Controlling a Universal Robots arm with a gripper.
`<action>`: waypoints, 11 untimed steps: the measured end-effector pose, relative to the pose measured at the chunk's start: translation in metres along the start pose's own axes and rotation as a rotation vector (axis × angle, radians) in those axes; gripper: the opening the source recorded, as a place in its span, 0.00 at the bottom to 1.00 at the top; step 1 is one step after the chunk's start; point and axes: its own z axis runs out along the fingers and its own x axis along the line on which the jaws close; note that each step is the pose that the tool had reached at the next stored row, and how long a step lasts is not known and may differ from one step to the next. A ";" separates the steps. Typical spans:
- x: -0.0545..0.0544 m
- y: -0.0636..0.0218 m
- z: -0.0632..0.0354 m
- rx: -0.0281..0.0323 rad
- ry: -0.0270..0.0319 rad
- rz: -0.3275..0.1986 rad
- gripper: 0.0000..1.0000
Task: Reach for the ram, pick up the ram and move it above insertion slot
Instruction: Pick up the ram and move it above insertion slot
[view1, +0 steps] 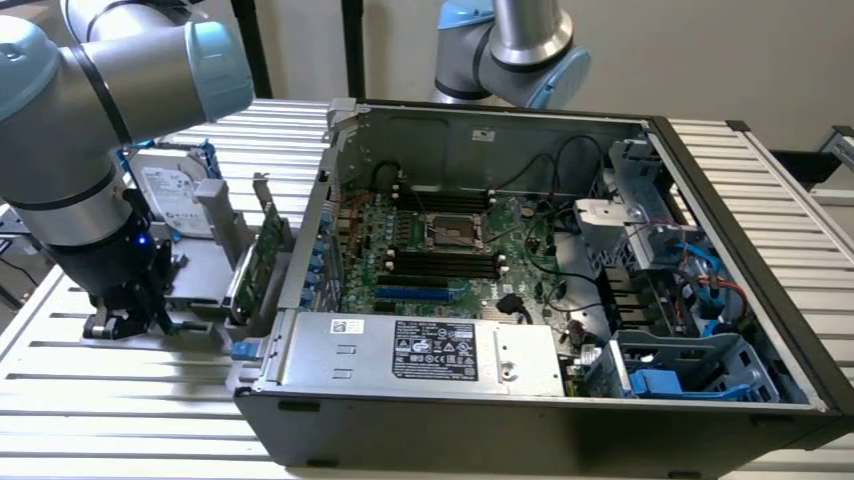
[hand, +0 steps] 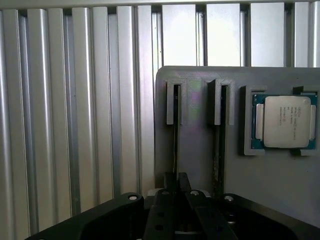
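Slatted aluminium table. One grey holder carries two sticks on edge and one processor chip. Gripper sits at the ram, beside the second stick; grip state: cannot tell. Insertion slot is well apart, inside the open computer case.

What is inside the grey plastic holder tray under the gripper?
A square silver-capped processor chip lies in one recess. Two narrow slots each hold a thin edge-on stick, one of them the ram; the black gripper covers their near ends.

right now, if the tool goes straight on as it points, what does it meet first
Probably the ram, on edge in the gray holder, straight ahead of the tool; depth is unclear.
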 end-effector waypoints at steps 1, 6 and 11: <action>0.000 0.0000 0.0000 0.0000 0.0000 0.000 0.14; 0.000 0.0000 0.0000 0.0001 0.0000 -0.001 0.14; 0.000 0.0000 0.0000 -0.0001 0.0001 -0.006 0.14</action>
